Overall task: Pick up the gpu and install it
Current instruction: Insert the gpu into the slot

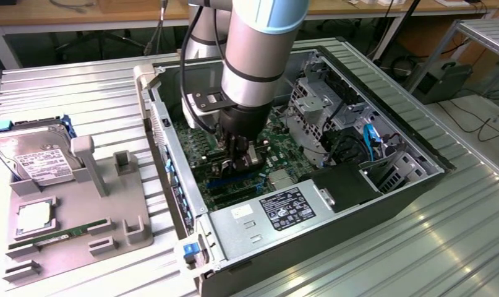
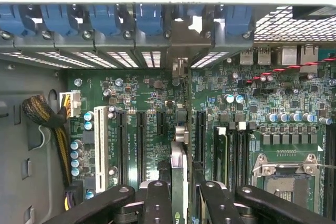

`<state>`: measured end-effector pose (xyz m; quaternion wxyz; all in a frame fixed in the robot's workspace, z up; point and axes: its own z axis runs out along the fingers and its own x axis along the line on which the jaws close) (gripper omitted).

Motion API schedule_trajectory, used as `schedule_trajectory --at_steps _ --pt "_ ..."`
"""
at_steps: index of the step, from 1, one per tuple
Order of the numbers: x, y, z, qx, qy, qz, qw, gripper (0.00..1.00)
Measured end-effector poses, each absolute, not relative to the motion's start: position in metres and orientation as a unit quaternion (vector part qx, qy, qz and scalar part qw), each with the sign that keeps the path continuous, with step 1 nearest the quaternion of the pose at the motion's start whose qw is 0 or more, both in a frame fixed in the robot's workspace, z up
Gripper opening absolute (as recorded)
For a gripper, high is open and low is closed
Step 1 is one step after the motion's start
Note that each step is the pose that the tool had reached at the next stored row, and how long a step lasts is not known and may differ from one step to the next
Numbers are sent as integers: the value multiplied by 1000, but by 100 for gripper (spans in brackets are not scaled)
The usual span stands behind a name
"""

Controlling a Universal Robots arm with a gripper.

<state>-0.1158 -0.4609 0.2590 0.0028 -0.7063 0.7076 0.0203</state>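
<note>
GPU (image 2: 178,182) stands edge-on between the fingers (image 2: 157,203), a thin strip clamped from both sides, its bracket end reaching toward the case's rear slot wall. The wrist view shows it hanging over the green motherboard (image 2: 252,108), in line with the dark expansion slots (image 2: 142,140), and whether it touches a slot I cannot tell. The exterior view has the gripper (image 1: 237,162) sunk deep inside the open computer case (image 1: 397,185), with the arm blocking the card itself. That wider view also takes in the grey tray (image 1: 76,216) at its left, on the ribbed metal tabletop (image 1: 68,93), carrying the silver hard drive (image 1: 36,158) and the green RAM stick (image 1: 51,238).
</note>
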Motion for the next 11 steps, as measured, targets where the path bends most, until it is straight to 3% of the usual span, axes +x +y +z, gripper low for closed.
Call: schedule_trajectory --at_steps 11 --pt "-116 -461 256 -706 708 21 2 26"
